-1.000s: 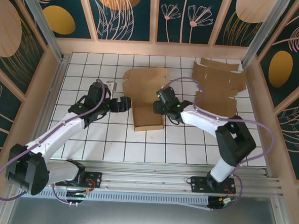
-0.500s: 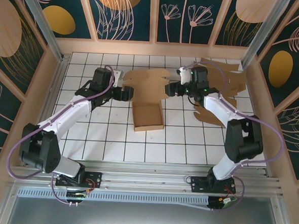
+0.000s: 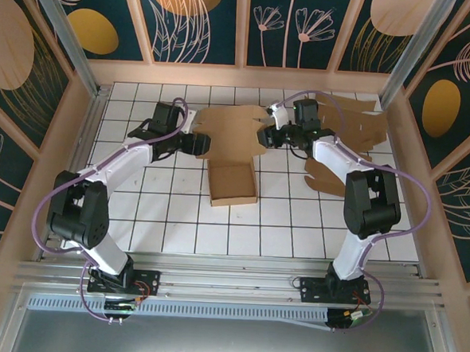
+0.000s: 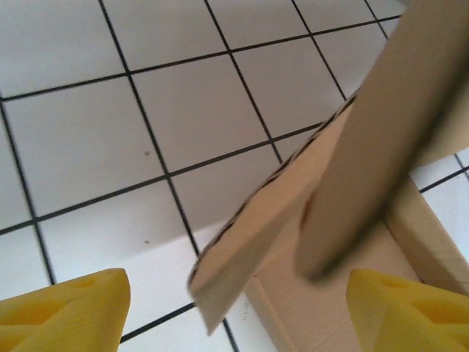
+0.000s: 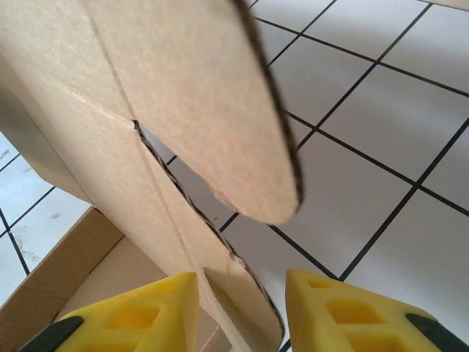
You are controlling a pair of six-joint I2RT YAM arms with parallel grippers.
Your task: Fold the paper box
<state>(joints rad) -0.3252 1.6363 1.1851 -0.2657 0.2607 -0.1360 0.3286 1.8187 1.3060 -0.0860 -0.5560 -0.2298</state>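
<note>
The brown paper box [image 3: 233, 184] lies in the middle of the tiled table, its tray facing up. Its wide lid panel [image 3: 231, 129] rises off the table behind it. My left gripper [image 3: 195, 144] stands open at the lid's left side flap [image 4: 249, 227], whose corner lies between the yellow fingertips [image 4: 69, 312]. My right gripper [image 3: 267, 138] is at the lid's right side flap [image 5: 146, 191]. Its jaws [image 5: 242, 315] are narrow around that flap's lower edge. One yellow finger [image 5: 135, 315] is against the card and a gap shows at the other.
A second flat cardboard blank [image 3: 345, 143] lies at the back right, under the right arm. Wooden walls [image 3: 241, 77] close the table at the back and sides. White tiles show in front of the box and at the far left.
Both grippers have moved back from the tray's sides to the lid's side flaps. The right jaws have narrowed around their flap, and the left jaws have closed a little.
</note>
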